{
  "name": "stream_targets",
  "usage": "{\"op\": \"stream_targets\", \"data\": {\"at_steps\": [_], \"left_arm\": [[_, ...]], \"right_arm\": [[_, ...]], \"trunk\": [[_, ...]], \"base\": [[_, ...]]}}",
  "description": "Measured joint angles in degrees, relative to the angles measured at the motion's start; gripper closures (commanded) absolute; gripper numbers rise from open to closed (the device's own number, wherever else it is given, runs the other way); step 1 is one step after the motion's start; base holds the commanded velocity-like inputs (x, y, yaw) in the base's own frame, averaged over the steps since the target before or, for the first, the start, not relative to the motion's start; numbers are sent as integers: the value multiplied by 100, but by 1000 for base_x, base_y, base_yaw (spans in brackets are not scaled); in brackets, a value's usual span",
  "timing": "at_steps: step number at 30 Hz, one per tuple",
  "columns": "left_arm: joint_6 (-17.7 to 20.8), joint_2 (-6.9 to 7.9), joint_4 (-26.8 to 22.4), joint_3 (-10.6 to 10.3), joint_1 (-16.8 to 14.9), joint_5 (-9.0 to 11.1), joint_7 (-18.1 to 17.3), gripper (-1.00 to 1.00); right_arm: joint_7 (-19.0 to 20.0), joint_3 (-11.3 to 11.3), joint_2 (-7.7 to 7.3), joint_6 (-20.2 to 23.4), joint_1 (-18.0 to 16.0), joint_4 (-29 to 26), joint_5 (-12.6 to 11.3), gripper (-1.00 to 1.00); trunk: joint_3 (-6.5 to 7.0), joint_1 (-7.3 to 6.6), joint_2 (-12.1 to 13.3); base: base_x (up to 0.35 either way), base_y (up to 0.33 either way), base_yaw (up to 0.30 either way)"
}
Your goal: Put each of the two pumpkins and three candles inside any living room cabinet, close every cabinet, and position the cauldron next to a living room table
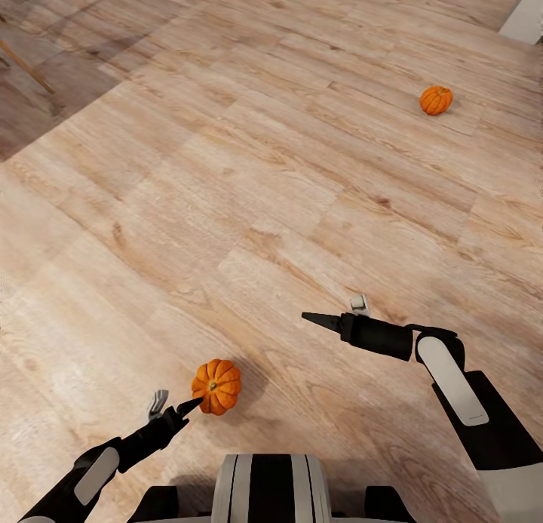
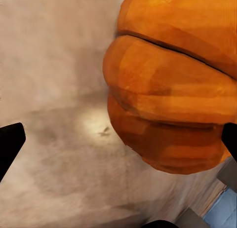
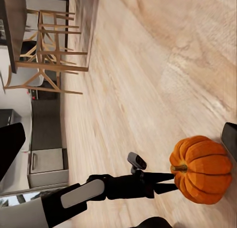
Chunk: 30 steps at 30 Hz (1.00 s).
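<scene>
- Near pumpkin (image 1: 216, 386): on the wood floor (image 1: 271, 206) just ahead of your base, one dark tip of your left gripper (image 1: 172, 410) at its side (jaws spread, nothing held).
- Far pumpkin (image 1: 436, 99): toward the floor's far right.
- Right gripper (image 1: 343, 315): jaws parted, empty.

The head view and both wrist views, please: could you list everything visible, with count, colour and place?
pumpkins: two, orange; near pumpkin on the floor at the left gripper's tips, far pumpkin on the floor ahead to the right
floor: one, light wood planks
chairs: several, pale wood, far side of the room
left gripper: one, black fingers, open, beside the near pumpkin
right gripper: one, black, open, above bare floor
</scene>
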Motion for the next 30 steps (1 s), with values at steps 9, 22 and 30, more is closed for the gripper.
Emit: {"op": "stream_targets", "data": {"at_steps": [9, 22, 30], "left_arm": [[-58, -1, 11, 39, -2, -74, 73, -100], [-62, -2, 28, 34, -2, -84, 87, -100], [-69, -12, 24, 30, -2, -84, 94, -100]], "right_arm": [[0, 1, 0, 0, 0, 0, 0, -100], [0, 1, 0, -1, 0, 0, 4, -100], [0, 1, 0, -1, 0, 0, 3, -100]], "trunk": [[111, -12, 7], [134, -14, 8], [134, -14, 8]], "base": [[0, 0, 0], [0, 0, 0], [0, -68, 0]]}}
